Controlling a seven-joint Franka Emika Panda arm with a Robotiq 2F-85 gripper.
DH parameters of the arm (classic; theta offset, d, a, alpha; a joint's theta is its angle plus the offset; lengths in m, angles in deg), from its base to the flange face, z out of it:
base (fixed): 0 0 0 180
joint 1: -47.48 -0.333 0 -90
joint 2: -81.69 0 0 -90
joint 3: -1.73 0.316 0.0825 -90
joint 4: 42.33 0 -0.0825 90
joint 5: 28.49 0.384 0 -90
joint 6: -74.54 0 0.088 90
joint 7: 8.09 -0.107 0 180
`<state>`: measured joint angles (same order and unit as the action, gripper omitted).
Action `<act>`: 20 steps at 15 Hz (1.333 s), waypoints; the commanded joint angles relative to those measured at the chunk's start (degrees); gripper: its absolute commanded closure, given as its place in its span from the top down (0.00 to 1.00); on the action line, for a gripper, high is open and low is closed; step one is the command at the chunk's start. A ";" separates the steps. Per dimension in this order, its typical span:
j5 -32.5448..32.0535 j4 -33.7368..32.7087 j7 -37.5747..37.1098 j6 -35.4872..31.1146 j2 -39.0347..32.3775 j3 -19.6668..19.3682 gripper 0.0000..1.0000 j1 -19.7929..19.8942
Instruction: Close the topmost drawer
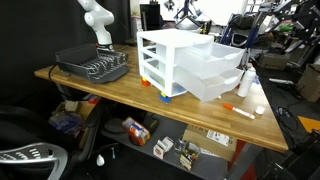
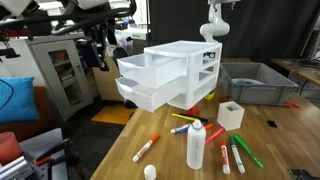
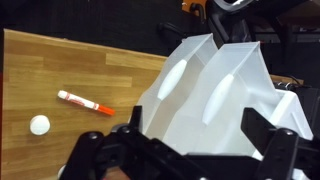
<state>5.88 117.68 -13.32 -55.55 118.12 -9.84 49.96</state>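
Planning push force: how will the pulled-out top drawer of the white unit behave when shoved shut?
The topmost drawer looks like thin translucent plastic and seems empty, so it is probably light and slightly flexible. The small unit stands on the smooth wooden table, so a hard shove might slide it instead.

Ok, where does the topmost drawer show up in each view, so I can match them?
In an exterior view: the topmost drawer is centre-right, pulled out rightward from the white unit.
In an exterior view: centre-left, pulled out leftward.
Wrist view: right of centre, apparently the right-hand of two drawer fronts.
Shared landmark: the middle drawer, also pulled out, directly below it.
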 commanded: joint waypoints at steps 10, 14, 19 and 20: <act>24.16 -0.07 9.41 -11.93 -14.97 3.03 0.20 -3.40; 31.75 -0.10 15.06 -14.20 -17.82 4.08 0.00 -2.97; 35.63 -3.10 19.74 -14.33 -21.10 4.85 0.00 -2.45; 35.99 -3.89 20.37 -14.25 -21.80 4.84 0.00 -2.39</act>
<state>39.10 115.99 3.84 -69.28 98.98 -6.27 46.54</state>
